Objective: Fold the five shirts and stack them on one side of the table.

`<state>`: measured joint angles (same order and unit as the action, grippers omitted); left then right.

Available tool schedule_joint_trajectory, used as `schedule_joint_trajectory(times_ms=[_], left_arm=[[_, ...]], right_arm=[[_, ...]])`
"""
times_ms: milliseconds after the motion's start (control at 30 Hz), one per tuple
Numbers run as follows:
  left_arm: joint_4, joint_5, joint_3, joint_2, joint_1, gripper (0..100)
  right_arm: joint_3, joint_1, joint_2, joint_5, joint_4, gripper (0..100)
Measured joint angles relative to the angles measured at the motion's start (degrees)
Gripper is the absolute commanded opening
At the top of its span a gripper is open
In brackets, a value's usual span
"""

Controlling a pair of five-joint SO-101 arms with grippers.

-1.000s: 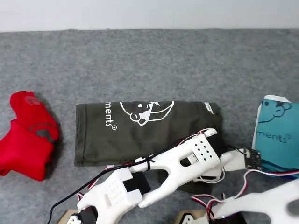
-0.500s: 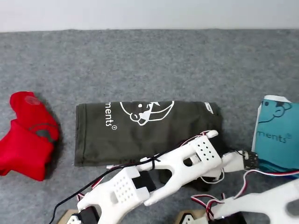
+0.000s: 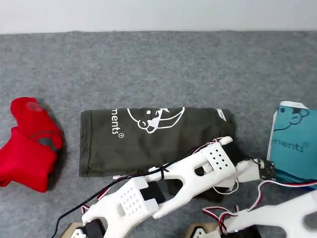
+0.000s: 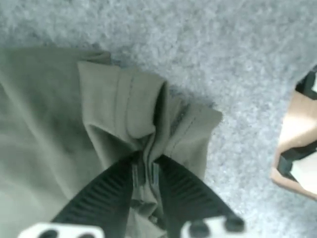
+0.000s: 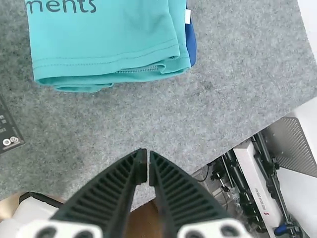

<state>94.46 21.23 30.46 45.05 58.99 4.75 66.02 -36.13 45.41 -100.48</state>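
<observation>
Grey felt table bearing olive shirt meets pale wall.

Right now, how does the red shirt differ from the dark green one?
The red shirt lies crumpled in a heap off to one side; the dark green shirt lies flat in a folded rectangle mid-table. The left gripper pinches a bunched edge of the dark green shirt; nothing touches the red shirt. Both rest on the grey table.

White lettering, cut short at a fold, and a line-drawn emblem mark the olive shirt at centre; dark lettering crosses the teal shirt, right.
</observation>
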Motion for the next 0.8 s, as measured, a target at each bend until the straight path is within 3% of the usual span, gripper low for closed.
schedule_joint_trajectory(times_ms=[367,800], left_arm=[[4.13,0.00,14.68,0.53,-9.14,2],[1.58,2.64,17.05,6.51,-17.49,5]], right_arm=[[0.00,0.00,0.00,0.00,0.00,0.9],[6.59,0.00,0.00,0.00,0.00,0.9]])
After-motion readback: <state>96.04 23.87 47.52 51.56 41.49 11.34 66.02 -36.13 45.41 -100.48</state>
